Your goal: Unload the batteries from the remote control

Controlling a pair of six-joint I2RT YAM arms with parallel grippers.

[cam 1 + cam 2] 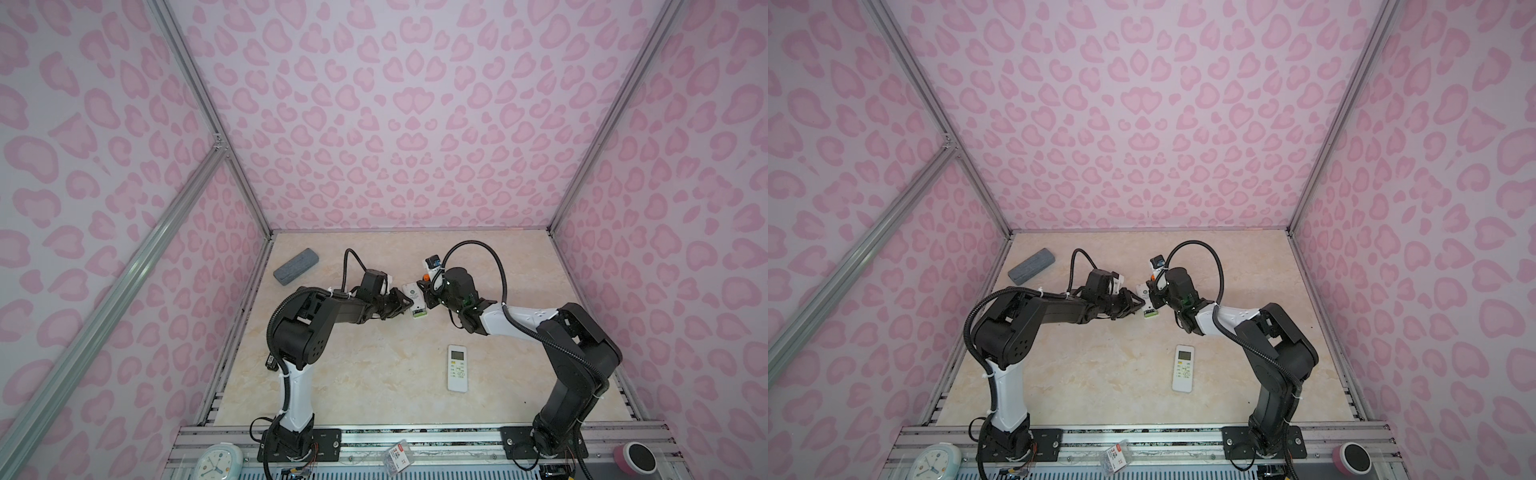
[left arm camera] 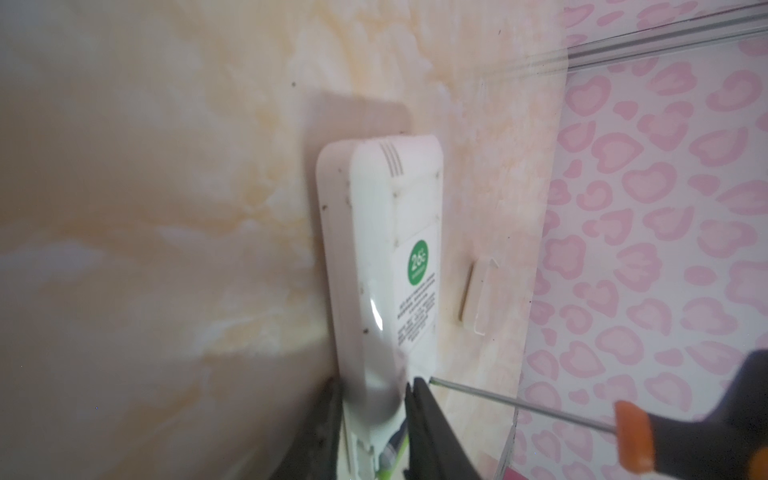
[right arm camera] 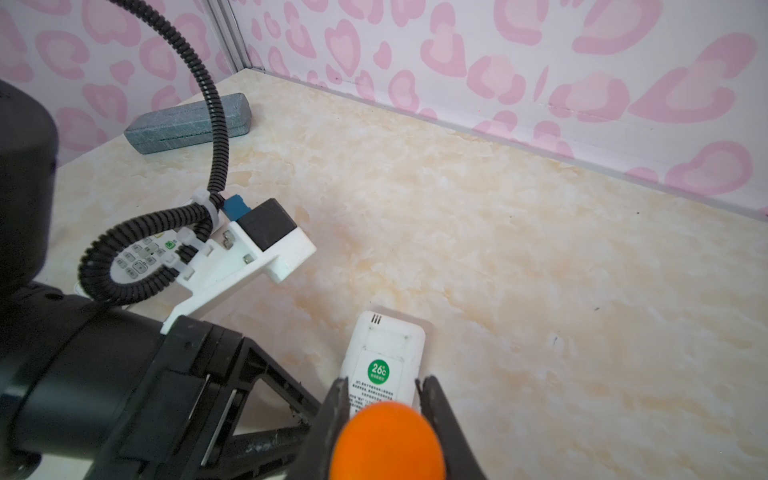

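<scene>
My left gripper (image 1: 401, 302) (image 2: 374, 386) is shut on a white remote control (image 1: 414, 300) (image 2: 374, 249) and holds it on its edge, just above the table. The remote's back shows a green round sticker. A bright green battery (image 2: 395, 451) sits in the open compartment between the left jaws; its green also shows in a top view (image 1: 420, 314). My right gripper (image 1: 428, 297) (image 3: 382, 384) is shut on the orange-and-black-handled screwdriver (image 3: 388, 440). Its thin shaft (image 2: 519, 403) reaches the remote beside the left jaw.
A second white remote (image 1: 457, 368) lies face up nearer the front. A small white cover plate (image 2: 478, 295) lies by the held remote. A grey case (image 1: 296, 266) sits at the back left. Another keypad (image 3: 141, 257) shows under the left arm's cable.
</scene>
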